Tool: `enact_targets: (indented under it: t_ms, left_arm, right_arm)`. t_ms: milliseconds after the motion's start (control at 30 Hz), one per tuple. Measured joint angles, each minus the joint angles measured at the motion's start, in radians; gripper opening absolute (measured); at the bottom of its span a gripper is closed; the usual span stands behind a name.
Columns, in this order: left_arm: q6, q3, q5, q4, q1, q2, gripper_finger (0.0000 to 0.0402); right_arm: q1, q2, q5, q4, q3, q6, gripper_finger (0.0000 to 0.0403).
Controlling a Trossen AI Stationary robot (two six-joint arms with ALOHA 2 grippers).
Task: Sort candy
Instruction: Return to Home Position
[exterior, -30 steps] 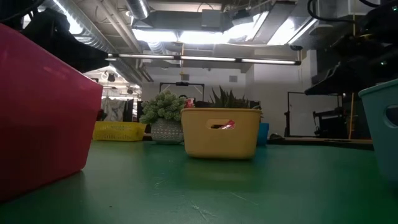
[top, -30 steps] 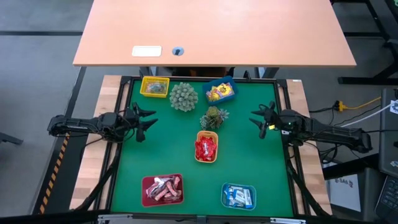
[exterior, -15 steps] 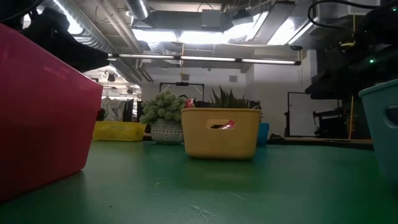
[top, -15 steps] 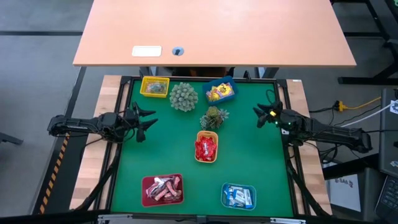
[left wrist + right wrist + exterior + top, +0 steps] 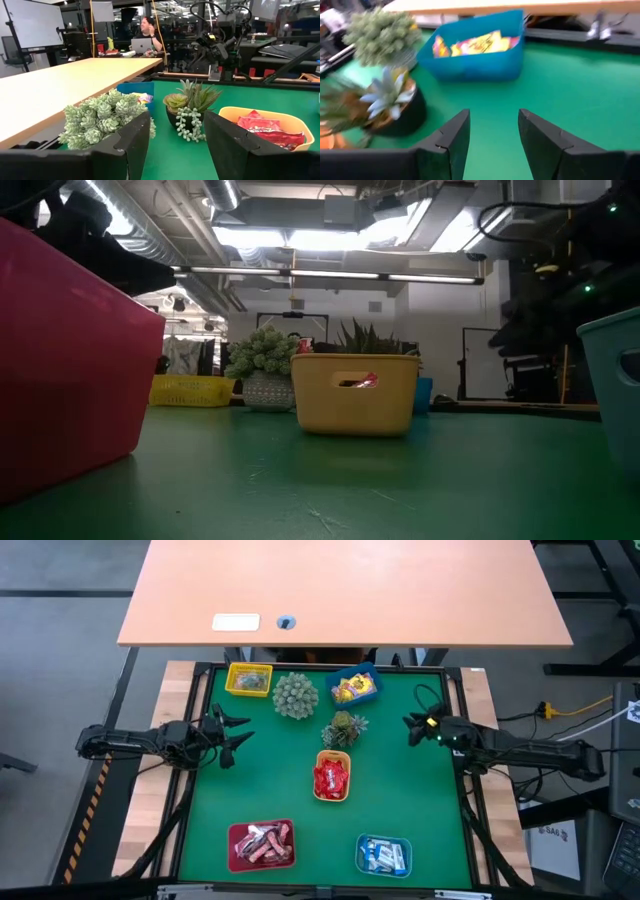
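Candy [image 5: 332,778] lies sorted in the coloured trays [image 5: 231,845]; light, crinkly, probably slippery wrappers, best pinched across the middle; left gripper [image 5: 240,730] and right gripper [image 5: 410,729] both spread, empty, at green table [image 5: 400,795] sides.

Green table [image 5: 400,800], red candy [image 5: 332,778] in orange tray [image 5: 333,753], yellow candy [image 5: 480,44] in blue tray [image 5: 475,67], maroon tray [image 5: 60,360]

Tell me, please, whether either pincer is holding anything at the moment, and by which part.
Nothing is held: the left pincer and the right pincer are both open, with nothing between their fingers.
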Motion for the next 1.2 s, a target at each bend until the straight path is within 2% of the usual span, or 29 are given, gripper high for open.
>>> enact_targets:
  t_ms: [133, 267, 433, 833, 1067, 1200]
  left_arm:
    - [0.002, 0.000, 0.000, 0.000, 0.000, 0.000, 0.0175]
    - [0.001, 0.000, 0.001, 0.000, 0.000, 0.000, 0.0175]
    - [0.001, 0.000, 0.002, 0.000, 0.000, 0.000, 0.0175]
    - [0.001, 0.000, 0.002, 0.000, 0.000, 0.000, 0.0175]
    - [0.001, 0.000, 0.002, 0.000, 0.000, 0.000, 0.0175]
    - [0.001, 0.000, 0.001, 0.000, 0.000, 0.000, 0.0175]
  right_arm:
    - [0.000, 0.019, -0.109, 0.006, 0.000, 0.002, 0.0166]
    - [0.000, 0.017, -0.188, 0.020, 0.000, -0.071, 0.0166]
    - [0.000, 0.017, -0.206, 0.061, 0.000, -0.180, 0.0166]
    - [0.000, 0.017, -0.206, 0.061, 0.000, -0.287, 0.0166]
    - [0.000, 0.017, -0.207, 0.067, 0.000, -0.441, 0.0166]
    - [0.004, -0.030, -0.223, 0.187, 0.000, -0.451, 0.0166]
